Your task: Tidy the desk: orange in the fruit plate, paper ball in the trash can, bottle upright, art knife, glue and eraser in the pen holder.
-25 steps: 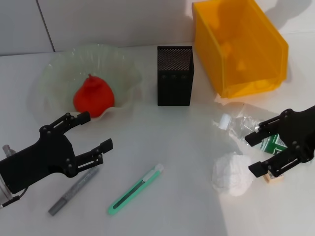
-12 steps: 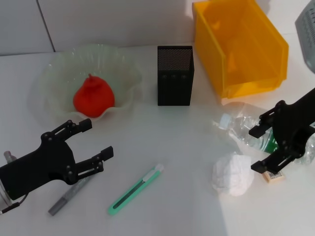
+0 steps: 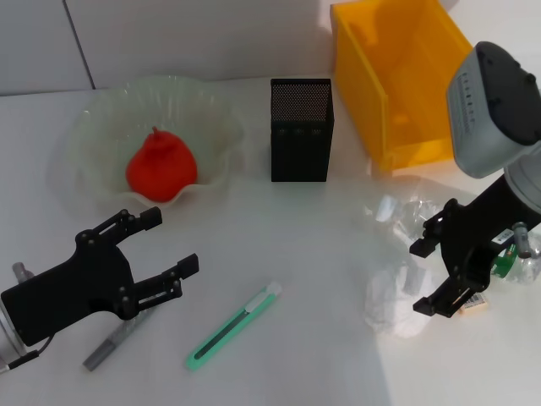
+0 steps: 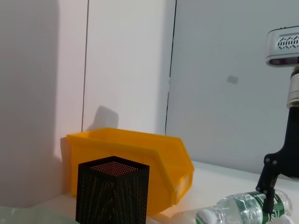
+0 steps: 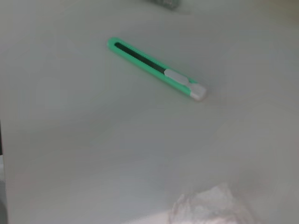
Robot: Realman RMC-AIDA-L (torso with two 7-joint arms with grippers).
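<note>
The orange [image 3: 161, 167] lies in the translucent fruit plate [image 3: 93, 127]. The black mesh pen holder [image 3: 300, 129] stands mid-table and also shows in the left wrist view [image 4: 112, 191]. The clear bottle [image 3: 412, 216] lies on its side, and the left wrist view [image 4: 243, 207] shows it too. The white paper ball [image 3: 390, 304] sits beside my open right gripper [image 3: 421, 276], which hangs over the bottle's green-label end. The eraser [image 3: 473, 304] lies under that gripper. The green art knife [image 3: 234, 326] and the grey glue stick [image 3: 118, 338] lie near my open, empty left gripper [image 3: 169, 241].
The yellow bin [image 3: 406, 76] stands at the back right, just behind the bottle, and shows in the left wrist view [image 4: 135, 158]. The right wrist view shows the art knife [image 5: 156, 70] and the paper ball's edge [image 5: 210, 207]. A white wall runs behind the table.
My right arm has swung in over the bottle and its gripper has shifted left toward the paper ball. My left gripper has drifted slightly nearer the front edge.
</note>
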